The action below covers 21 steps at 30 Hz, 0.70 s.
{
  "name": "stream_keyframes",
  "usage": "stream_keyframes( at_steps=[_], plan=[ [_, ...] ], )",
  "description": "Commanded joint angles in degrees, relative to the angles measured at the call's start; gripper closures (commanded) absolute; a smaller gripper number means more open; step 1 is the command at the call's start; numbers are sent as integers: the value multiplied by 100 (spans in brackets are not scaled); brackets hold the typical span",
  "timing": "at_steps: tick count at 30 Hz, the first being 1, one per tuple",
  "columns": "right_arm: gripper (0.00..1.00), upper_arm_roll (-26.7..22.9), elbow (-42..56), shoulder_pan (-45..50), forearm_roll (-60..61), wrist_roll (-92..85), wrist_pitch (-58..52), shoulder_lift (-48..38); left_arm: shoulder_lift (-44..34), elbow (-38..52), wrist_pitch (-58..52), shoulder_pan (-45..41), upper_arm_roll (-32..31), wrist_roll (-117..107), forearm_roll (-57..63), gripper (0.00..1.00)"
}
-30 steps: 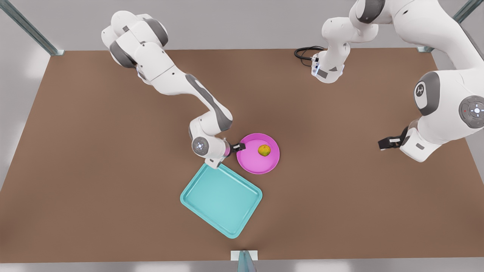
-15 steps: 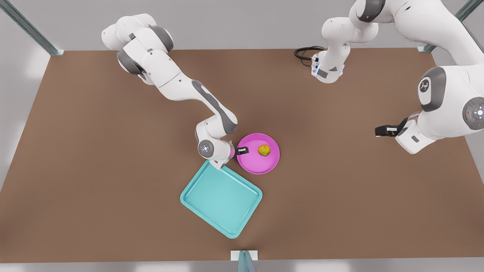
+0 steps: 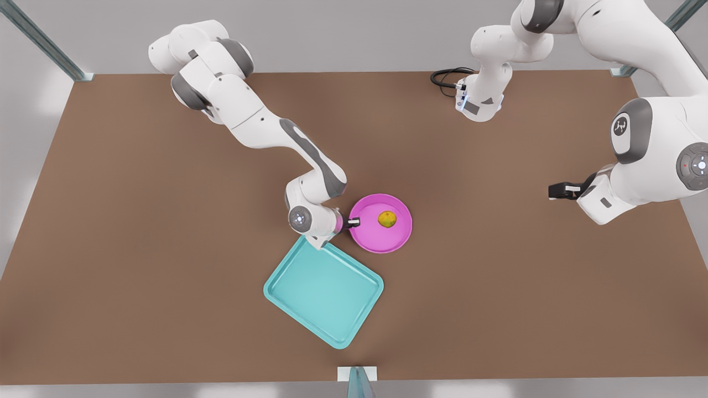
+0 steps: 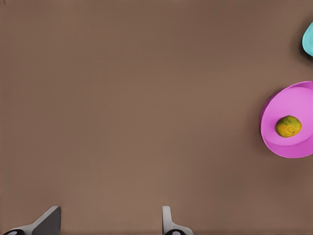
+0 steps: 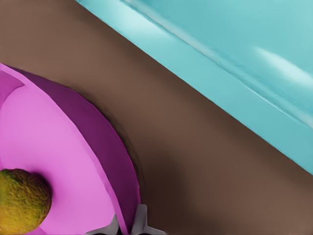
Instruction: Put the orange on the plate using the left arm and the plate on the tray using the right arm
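One step done: orange (image 3: pixel 386 219) sits on plate (image 3: pixel 381 235).
Right end effector (image 3: pixel 354 223): pinching plate rim; carry to tray (image 3: pixel 287 287) next.
Left end effector (image 3: pixel 557 191): spread, waiting.

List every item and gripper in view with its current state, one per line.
orange: resting on the plate.
plate: on the table, rim pinched.
tray: flat on the table, nothing in it.
right gripper: shut on the plate's rim.
left gripper: open, waiting off aside.
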Motion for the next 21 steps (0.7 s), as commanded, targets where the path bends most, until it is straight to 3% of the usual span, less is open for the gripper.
stream_keyframes(
  at_steps=[1,8,21],
  plan=[
    [79,3,58,-2,29,170,-49,-10,-7,2,2,-6,0,227,8,0],
    [79,12,682,-335,99,144,-585,-45,-7,2,2,2,0,227,8,0],
    [79,12,1341,-1680,90,-2167,-1543,16,-33,2,-7,-7,0,227,-1,0]
  ],
)
